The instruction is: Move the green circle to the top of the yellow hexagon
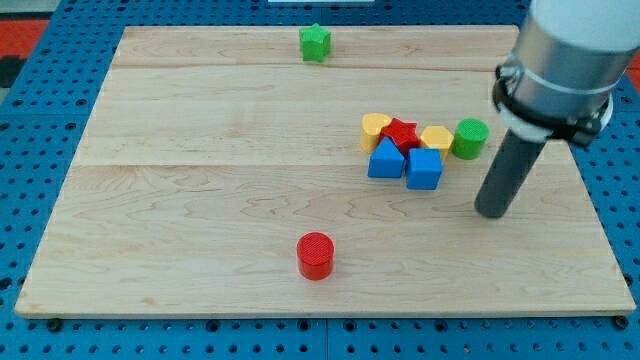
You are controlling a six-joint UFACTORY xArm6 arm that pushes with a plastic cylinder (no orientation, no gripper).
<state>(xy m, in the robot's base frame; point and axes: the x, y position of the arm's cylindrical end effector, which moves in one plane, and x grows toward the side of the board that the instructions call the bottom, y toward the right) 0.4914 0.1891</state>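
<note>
Green circle (pixel 471 137) stands at the view's right end of a tight cluster of blocks, touching or just beside the yellow hexagon (pixel 437 139) on the hexagon's right flank. That places it alongside the target rather than above it, so the task is judged not yet complete: the circle must travel around to the side of the hexagon facing the view's top. My tip (pixel 492 212) rests on the surface toward the view's bottom right of the green circle, apart from every block; from this position an upward push on the circle appears feasible, though a follow-up nudge toward the view's left would probably be required. The rig carries no gripper, only the dark rod, so no open or closed state applies. Crowding is the main hazard: a red star (pixel 403 132) sits just left of the hexagon, a yellow heart-like block (pixel 375 128) lies beyond it, and two blue blocks (pixel 424 168) (pixel 386 160) press against the cluster's lower edge. A green star (pixel 315 42) lies near the top edge and a red cylinder (pixel 315 255) lies toward the bottom, both well apart. The surface (pixel 200 200) is a pale wooden board resting on a blue perforated base (pixel 15 150).
</note>
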